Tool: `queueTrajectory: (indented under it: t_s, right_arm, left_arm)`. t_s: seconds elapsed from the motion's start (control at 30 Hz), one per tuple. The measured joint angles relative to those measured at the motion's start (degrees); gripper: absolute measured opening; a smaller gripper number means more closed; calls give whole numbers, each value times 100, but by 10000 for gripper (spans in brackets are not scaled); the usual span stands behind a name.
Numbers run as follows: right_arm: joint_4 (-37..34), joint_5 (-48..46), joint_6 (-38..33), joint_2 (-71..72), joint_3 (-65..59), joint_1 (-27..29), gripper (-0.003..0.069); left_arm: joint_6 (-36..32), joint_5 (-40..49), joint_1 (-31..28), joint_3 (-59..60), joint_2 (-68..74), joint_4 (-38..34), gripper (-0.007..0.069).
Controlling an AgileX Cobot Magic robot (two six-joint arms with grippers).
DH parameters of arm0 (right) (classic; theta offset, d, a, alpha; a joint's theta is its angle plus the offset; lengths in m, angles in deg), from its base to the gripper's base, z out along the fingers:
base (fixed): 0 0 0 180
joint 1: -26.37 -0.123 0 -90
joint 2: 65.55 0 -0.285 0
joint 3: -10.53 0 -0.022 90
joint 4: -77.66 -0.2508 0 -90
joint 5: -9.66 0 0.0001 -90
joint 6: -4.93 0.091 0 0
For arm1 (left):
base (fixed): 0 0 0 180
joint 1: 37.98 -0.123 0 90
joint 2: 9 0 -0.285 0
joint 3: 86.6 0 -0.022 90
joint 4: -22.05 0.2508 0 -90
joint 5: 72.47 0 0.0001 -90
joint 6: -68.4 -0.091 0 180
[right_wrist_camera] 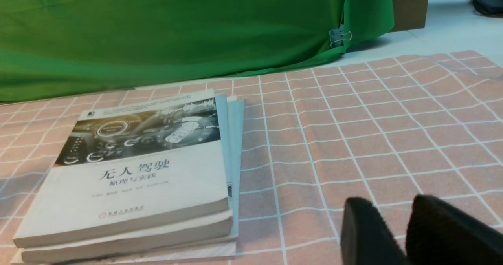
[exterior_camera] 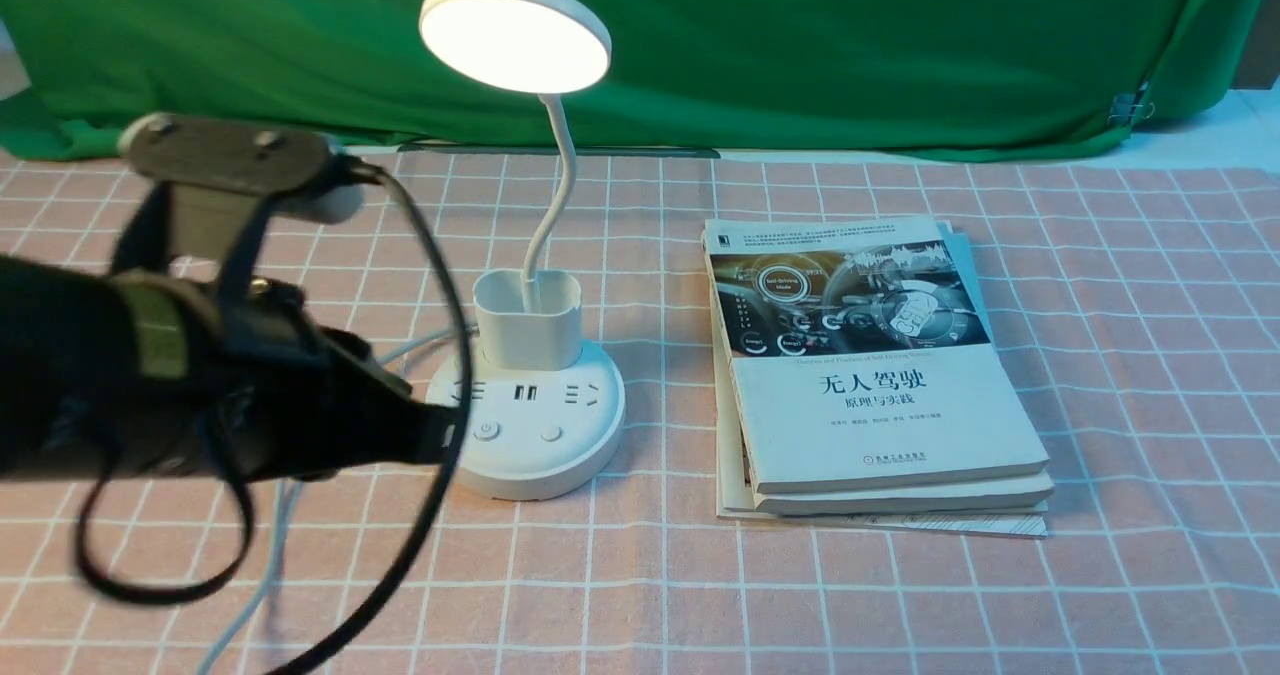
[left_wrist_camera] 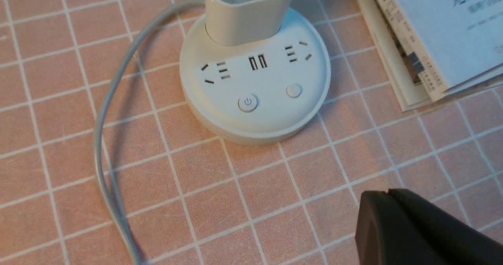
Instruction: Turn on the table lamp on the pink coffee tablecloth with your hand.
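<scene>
The lamp (exterior_camera: pixel 530 395) is standing on the pink cloth (exterior_camera: pixel 900 595) beside the books (exterior_camera: pixel 880 395), its head glowing. Its broad base is probably sitting firm, so the power button (left_wrist_camera: pixel 247 103) needs only a light press. The left gripper (left_wrist_camera: pixel 387 198) is hovering nearby, closed and empty. The right gripper (right_wrist_camera: pixel 393 210) is waiting slightly parted, empty.

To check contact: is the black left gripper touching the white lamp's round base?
No, the black left gripper is apart from the white table lamp, with pink checked tablecloth showing between them.
</scene>
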Motion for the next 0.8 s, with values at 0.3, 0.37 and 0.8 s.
queueTrajectory:
  t_s: [0.3,0.37,0.8]
  right_arm:
    - [0,-6,0,0,0,0,227]
    - [0,-6,0,0,0,0,227]
    - [0,-6,0,0,0,0,227]
  left_arm:
    - [55,-28,0,312,-1643,0,21]
    - [60,-103,0,316,-1912,0,21]
    - [77,-795,-54,829,-2602,1179,21]
